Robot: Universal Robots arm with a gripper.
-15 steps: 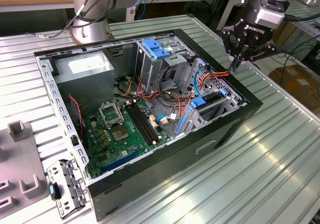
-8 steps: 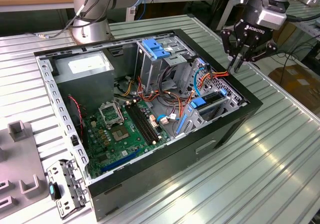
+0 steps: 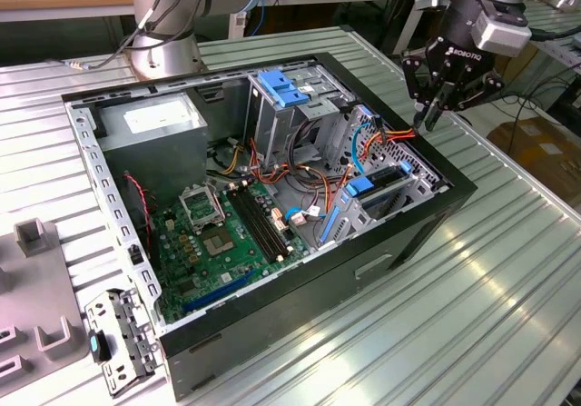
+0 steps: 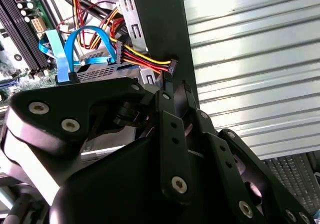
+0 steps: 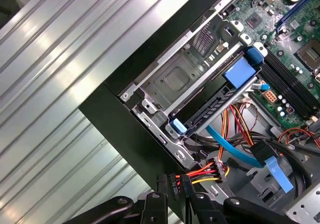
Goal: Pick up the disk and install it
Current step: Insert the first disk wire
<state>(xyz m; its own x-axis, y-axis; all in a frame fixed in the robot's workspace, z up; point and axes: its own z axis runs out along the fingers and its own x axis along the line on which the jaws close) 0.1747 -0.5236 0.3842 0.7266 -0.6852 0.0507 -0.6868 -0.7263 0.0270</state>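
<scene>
Claw pressed nearly together, w/ no disk in it. Tips hang just beside the SATA power plug, over the PC case rim on the exterior view's right; can't tell if touching. Disk looks seated edge-on in the drive cage at the case corner, blue rails showing. Likely stiff, dense, smooth metal, shock-sensitive. Best taken by the long railed edges, not label or connector end. Case sits on ribbed bench.
</scene>
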